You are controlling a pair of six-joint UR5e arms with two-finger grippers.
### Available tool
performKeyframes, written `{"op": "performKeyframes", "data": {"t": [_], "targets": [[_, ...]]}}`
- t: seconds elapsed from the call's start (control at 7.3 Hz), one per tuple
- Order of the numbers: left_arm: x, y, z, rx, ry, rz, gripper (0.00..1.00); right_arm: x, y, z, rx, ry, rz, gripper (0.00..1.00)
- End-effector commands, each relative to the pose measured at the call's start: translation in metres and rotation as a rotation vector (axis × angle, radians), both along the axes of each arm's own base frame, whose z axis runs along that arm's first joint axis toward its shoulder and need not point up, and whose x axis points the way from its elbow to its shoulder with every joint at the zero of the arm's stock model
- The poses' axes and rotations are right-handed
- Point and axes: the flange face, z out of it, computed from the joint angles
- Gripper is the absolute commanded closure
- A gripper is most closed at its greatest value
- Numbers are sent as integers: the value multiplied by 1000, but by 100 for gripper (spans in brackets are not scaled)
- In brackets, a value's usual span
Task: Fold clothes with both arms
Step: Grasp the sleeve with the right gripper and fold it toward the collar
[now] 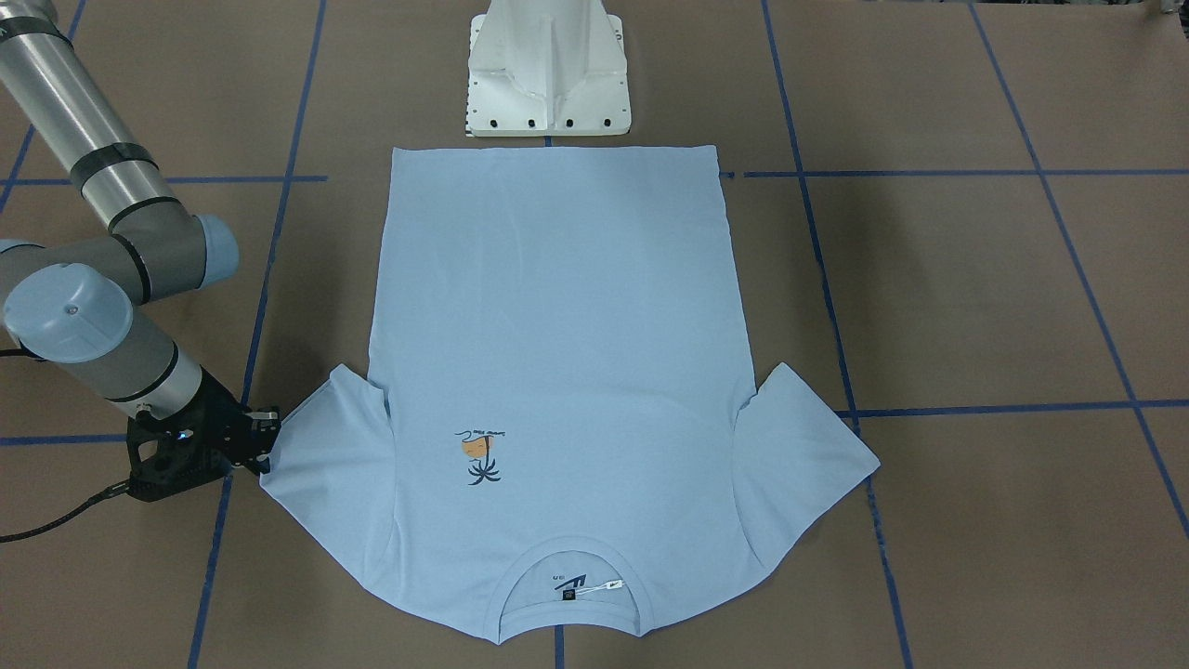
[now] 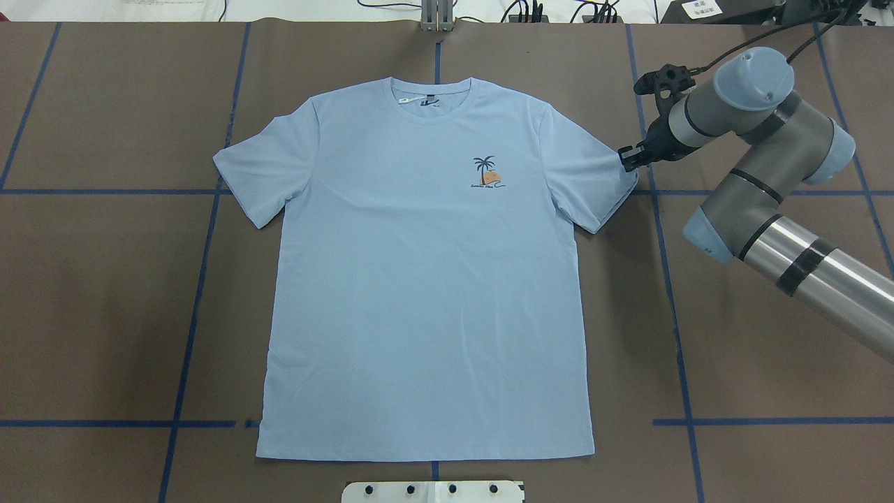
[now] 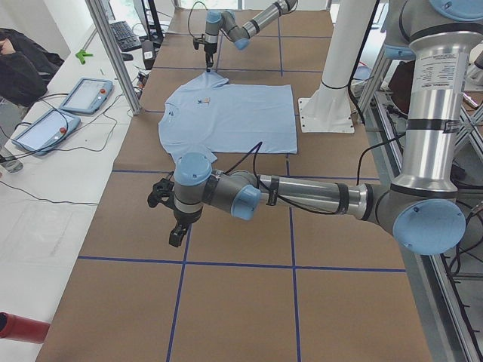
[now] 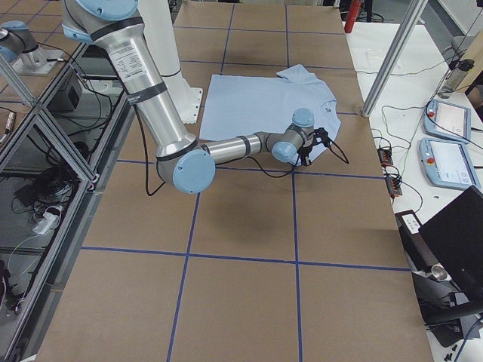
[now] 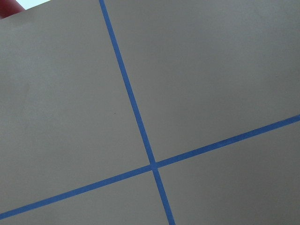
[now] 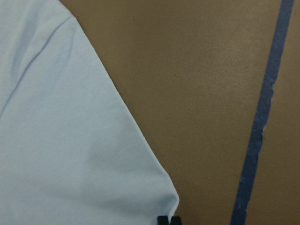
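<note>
The T-shirt (image 2: pixel 419 279) lies flat on the table (image 2: pixel 698 314), one sleeve corner (image 2: pixel 614 175) at the right gripper (image 2: pixel 626 158), well apart from the left gripper (image 3: pixel 175 238).

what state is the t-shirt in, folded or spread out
Spread out, not folded: the T-shirt lies flat, front up, both sleeves out, palm print and collar label showing.

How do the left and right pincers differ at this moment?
The right pincer sits at a sleeve corner of the shirt; the left pincer hangs over the table, well away from the shirt. The right pincer's tips look closed on that corner in its wrist view; the left pincer's state cannot be told. Both point downward, only the right one low over the table.
</note>
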Motion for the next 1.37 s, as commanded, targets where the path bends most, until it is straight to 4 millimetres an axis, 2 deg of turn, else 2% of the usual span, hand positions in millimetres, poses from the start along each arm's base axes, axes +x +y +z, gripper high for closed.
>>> {"op": "performKeyframes", "data": {"t": [0.0,0.41,0.55,0.69,0.82,0.96,1.1,1.23], "targets": [[0,-1,0,1,0,1,0,-7,-6,-33,35,-36,1,100],[0,-1,2,-3,-1,2,0,-39,23,-70,20,-95,17,100],[-1,-1,5,-7,-1,0,0,-69,47,-93,26,-107,61,100],[0,-1,5,-7,-1,2,0,-109,58,-118,32,-109,98,100],[0,-5,3,-4,-1,2,0,-142,26,-163,25,-69,159,100],[0,-8,3,-2,-2,3,0,-176,-9,-198,7,-14,181,100],[0,-10,3,-4,-1,0,0,-190,-29,-199,2,32,211,100],[1,-10,4,-8,-1,1,0,-184,-38,-193,-2,45,228,100]]}}
